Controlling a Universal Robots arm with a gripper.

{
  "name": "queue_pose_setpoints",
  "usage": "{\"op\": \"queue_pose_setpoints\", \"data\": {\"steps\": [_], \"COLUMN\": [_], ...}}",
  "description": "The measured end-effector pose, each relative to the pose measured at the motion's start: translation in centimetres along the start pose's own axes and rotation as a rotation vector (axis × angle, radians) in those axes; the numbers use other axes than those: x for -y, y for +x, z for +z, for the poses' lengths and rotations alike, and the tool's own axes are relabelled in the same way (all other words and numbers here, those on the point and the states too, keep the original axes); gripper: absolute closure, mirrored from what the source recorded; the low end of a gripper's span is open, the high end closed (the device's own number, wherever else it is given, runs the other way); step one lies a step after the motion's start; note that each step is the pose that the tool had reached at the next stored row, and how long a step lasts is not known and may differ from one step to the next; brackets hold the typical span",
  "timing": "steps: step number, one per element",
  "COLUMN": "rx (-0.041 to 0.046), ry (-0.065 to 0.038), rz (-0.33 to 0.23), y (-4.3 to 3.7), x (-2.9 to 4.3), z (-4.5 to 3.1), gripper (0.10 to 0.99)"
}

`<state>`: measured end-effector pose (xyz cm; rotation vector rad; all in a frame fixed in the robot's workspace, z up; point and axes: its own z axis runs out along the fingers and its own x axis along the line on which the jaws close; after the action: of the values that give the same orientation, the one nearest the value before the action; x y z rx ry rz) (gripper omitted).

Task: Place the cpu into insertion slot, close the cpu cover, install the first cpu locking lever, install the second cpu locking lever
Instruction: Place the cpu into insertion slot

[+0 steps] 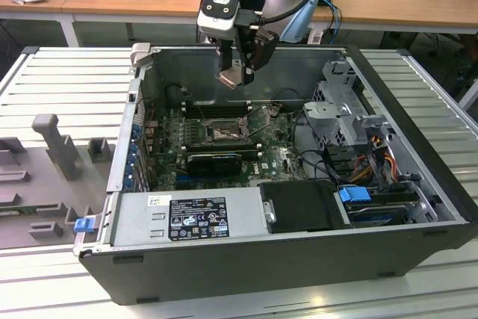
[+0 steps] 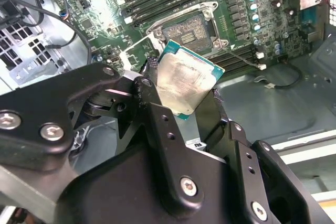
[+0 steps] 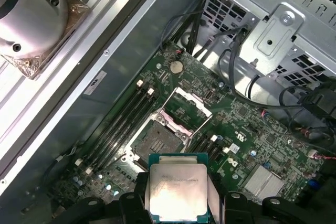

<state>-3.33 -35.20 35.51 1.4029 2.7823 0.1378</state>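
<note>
My gripper hangs above the open computer case, shut on the cpu, a small square chip with a dull silver top. In both wrist views the cpu sits between the black fingers, well above the board. Below it on the green motherboard lies the insertion slot, uncovered with its pin field showing. The cpu cover stands swung up at the slot's edge toward the drive cage.
A grey power supply box and a black shroud fill the case's near side. The metal drive cage with cables stands at the exterior view's right. Black memory slots flank the slot. Grey fixtures sit outside the case.
</note>
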Motion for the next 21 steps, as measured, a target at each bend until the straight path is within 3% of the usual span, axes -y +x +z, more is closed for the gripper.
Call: {"op": "queue_pose_setpoints", "data": {"steps": [21], "rx": [0.0118], "ry": [-0.003], "rz": [0.132], "y": [0.0], "x": [0.01], "z": [0.16], "gripper": [0.561]}}
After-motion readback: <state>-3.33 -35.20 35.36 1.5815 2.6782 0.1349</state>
